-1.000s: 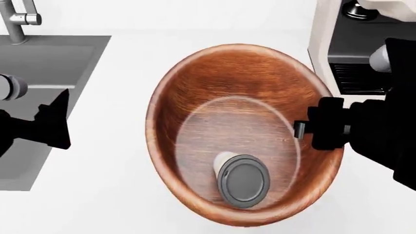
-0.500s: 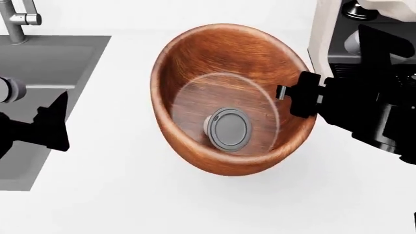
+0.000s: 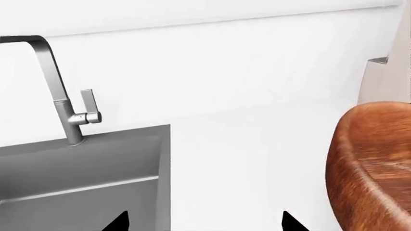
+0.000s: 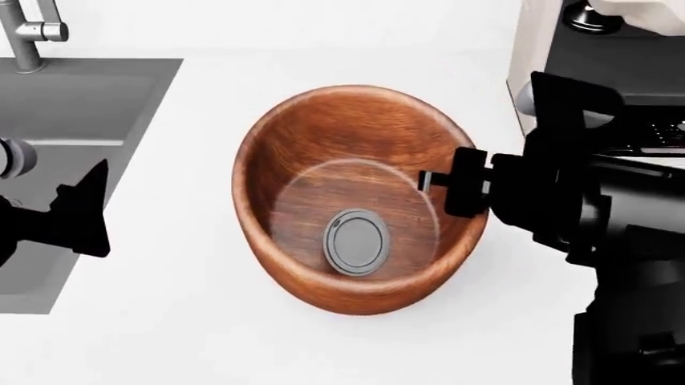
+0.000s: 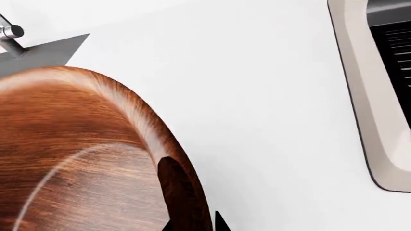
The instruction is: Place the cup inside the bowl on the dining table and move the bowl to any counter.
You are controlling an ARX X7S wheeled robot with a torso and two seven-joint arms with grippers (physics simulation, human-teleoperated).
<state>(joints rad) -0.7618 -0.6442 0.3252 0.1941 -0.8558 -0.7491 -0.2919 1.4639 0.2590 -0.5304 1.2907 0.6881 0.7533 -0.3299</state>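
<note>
The white counter point(image 4: 160, 337) carries a grey sink point(image 4: 75, 104) at far left, where the left gripper point(image 4: 80, 216) hovers with its jaws apart. In the middle stands the bowl point(image 4: 321, 136); compared with before it sits lower and the cup point(image 4: 357, 241) inside still has its lid facing the camera. The right gripper point(image 4: 434, 180) is clamped on the bowl's right rim.
</note>
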